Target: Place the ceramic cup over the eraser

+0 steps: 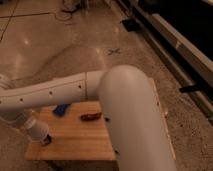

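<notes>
Gripper (24, 122) lower left, grip state unclear. Plain white tapered ceramic cup (37, 130) above small black eraser (46, 140): rigid, slick, fragile; hold sidewall.

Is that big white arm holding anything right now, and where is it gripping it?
It appears to hold the plain white ceramic cup at the table's left edge, over a small dark object. The end effector is hidden at the cup's upper end, so the exact hold cannot be told.

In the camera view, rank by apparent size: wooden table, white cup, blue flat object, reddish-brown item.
1. Wooden table
2. Ceramic cup, carried by the gripper at the table's left edge
3. Blue flat object and reddish-brown item: look alike, unranked.
</notes>
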Controlling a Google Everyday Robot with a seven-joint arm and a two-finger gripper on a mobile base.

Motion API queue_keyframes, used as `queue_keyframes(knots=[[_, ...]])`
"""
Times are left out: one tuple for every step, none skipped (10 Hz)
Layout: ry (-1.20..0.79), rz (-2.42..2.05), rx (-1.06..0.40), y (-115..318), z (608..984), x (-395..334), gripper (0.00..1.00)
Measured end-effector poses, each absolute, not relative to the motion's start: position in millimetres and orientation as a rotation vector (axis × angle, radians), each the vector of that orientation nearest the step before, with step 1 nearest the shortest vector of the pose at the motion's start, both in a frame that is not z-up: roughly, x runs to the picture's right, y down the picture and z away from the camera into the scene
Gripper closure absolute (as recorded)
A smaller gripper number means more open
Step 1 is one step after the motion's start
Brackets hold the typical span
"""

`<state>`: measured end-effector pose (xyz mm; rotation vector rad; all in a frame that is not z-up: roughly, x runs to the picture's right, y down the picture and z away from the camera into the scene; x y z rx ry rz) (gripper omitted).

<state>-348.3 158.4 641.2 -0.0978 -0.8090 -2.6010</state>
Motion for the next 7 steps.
queue_keyframes(knots=[[-0.822, -2.596, -0.106, 163, 645, -350, 0.81], [-0.835, -2.588, -0.112, 167, 649, -351, 0.70], [-0.841, -2.579, -0.113, 169, 653, -353, 0.61], [-0.843, -2.573, -0.114, 170, 656, -353, 0.53], [-0.840, -2.561, -0.115, 170, 663, -354, 0.38], [-0.834, -2.557, -0.114, 169, 667, -354, 0.30], [-0.828, -2.553, -0.114, 169, 671, -353, 0.23]])
